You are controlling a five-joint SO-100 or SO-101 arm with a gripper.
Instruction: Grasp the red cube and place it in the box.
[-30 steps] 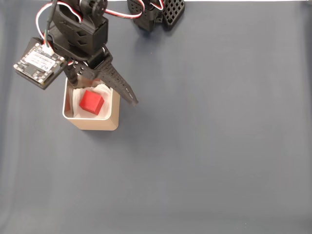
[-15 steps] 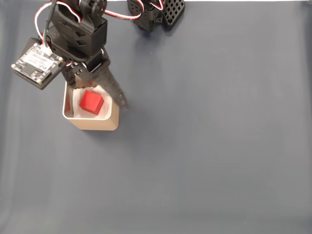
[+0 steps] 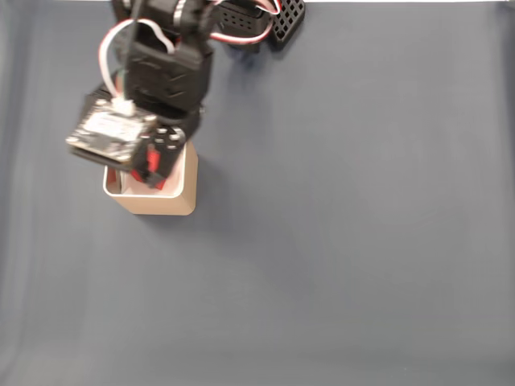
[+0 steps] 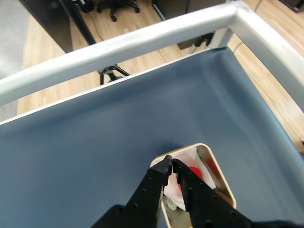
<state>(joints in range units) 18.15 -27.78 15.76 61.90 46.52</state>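
Since a second ago: arm swung over the box (image 3: 161, 201), fingers drawn together | gripper (image 4: 169, 164) pinched closed, empty | red cube (image 4: 195, 172) lies inside box | step: placing done; you should lift clear next.

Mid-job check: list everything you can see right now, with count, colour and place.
box: one, tan with pale rim and white lining, left side of the table in the fixed view, partly under the arm.
red cube: one, red, inside the box, mostly hidden by the arm.
table cover: one, dark blue-grey.
metal rail: one, silver, along the table edge in the wrist view.
arm: one, black with red and white wires, above the box.
circuit board: one, on the arm.
tool: one, black, fingertips together above the box.
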